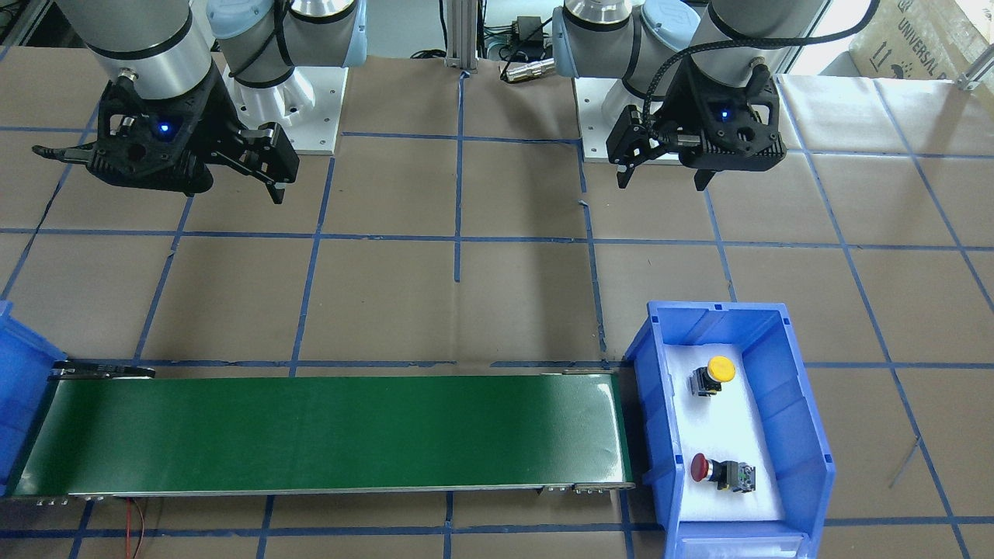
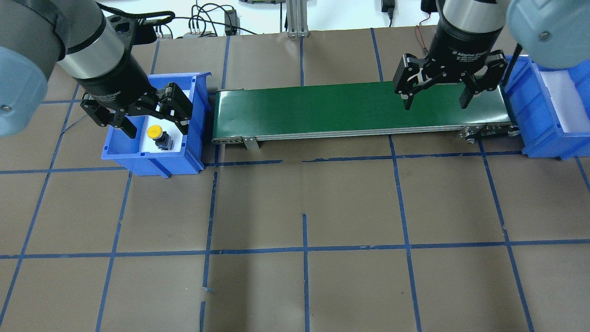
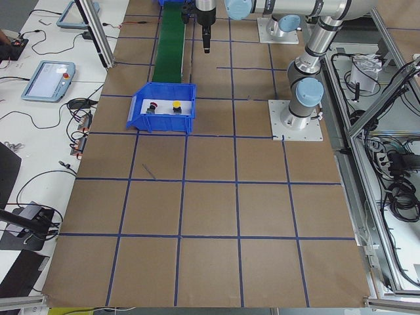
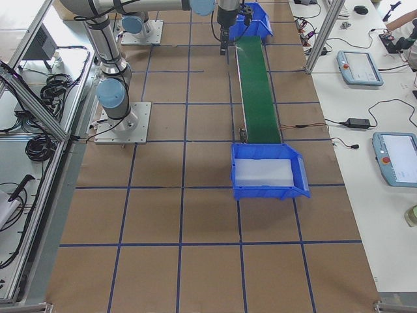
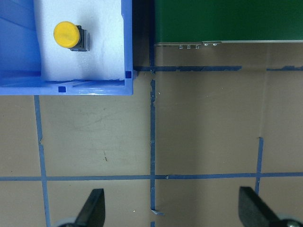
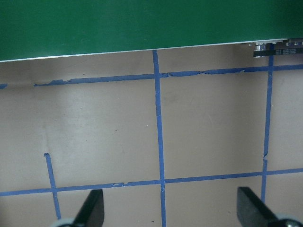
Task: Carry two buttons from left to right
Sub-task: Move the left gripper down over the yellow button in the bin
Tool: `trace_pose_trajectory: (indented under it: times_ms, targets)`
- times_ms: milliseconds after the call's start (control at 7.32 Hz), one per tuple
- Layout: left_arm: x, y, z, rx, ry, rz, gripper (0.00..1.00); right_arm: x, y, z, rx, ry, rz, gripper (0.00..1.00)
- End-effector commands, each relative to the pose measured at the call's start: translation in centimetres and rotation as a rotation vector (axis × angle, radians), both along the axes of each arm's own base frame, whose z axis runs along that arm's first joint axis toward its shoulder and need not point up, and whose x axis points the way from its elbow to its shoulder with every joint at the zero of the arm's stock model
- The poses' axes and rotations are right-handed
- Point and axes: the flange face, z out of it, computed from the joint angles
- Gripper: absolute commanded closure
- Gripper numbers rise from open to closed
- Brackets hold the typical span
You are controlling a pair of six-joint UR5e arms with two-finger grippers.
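Likely light, rigid, slick-capped; best pinched across blocky bodies: yellow button [image 1: 716,375], red button [image 1: 718,470]. Spread wide, empty: left gripper [image 1: 664,177], right gripper [image 1: 159,175].

One yellow button [image 1: 716,374], one red button [image 1: 721,471], two blue bins [image 1: 792,411], one green conveyor [image 1: 326,431]

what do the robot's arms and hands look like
Left arm and right arm: silver-grey tubes with pale blue joint caps. Left hand and right hand: black, two-fingered, white lettering on the collar, a blue light on the mount. A braided black cable runs to the left hand.
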Motion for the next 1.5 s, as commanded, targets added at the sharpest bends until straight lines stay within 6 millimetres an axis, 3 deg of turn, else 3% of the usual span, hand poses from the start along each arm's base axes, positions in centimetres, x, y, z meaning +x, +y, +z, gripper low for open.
trace_pose_trajectory:
  times_ms: [0,683,820,957,1230,1367]
  targets:
    - [-0.1,0.0,0.0,0.000,-0.001,-0.002,0.00,0.1,0.0,0.1,0.001,-0.016,-0.003,0.00]
    - [0.1,-0.1,-0.3,0.009,0.000,0.004,0.00,0.2,0.0,-0.2,0.008,-0.016,-0.003,0.00]
    - [1.0,-0.5,-0.2,0.003,-0.004,0.016,0.00,0.1,0.0,-0.2,0.008,-0.015,-0.004,0.00]
    - [2.3,-2.1,0.3,-0.036,-0.005,0.023,0.00,0.1,0.0,-0.3,0.011,-0.014,-0.004,0.00]
    - [7.6,-5.9,-0.8,-0.035,-0.006,0.061,0.00,0.1,0.1,-0.2,0.008,-0.013,-0.004,0.00]
    - [8.6,-9.6,-5.3,0.017,0.003,-0.004,0.00,0.1,0.1,-0.2,0.008,-0.012,-0.003,0.00]
